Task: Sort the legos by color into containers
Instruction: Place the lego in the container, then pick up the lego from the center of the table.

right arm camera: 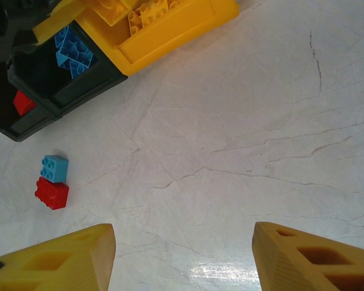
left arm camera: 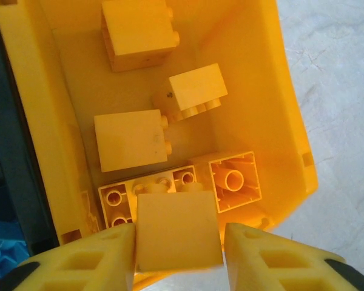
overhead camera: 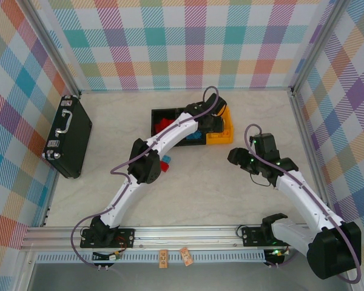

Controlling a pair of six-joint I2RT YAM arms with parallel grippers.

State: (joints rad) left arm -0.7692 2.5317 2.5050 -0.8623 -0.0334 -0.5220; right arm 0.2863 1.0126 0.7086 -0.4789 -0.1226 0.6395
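My left gripper (left arm camera: 179, 242) hangs over the yellow-orange container (left arm camera: 273, 91), jaws open. A yellow brick (left arm camera: 177, 230) sits between its fingers, touching the left finger with a small gap to the right one. Several more yellow legos (left arm camera: 131, 139) lie inside that container. In the top view the left gripper (overhead camera: 211, 124) is above the row of containers (overhead camera: 227, 133). My right gripper (right arm camera: 183, 242) is open over bare table, nothing between its fingers. A loose blue brick (right arm camera: 54, 168) and a red brick (right arm camera: 51, 193) lie together on the table, near the left arm's elbow (overhead camera: 165, 162).
The middle black container holds blue bricks (right arm camera: 76, 51), and the end one holds a red brick (right arm camera: 24, 102). A flat black case (overhead camera: 68, 136) with a metal handle lies at the table's left edge. Metal frame posts and checked walls surround the table.
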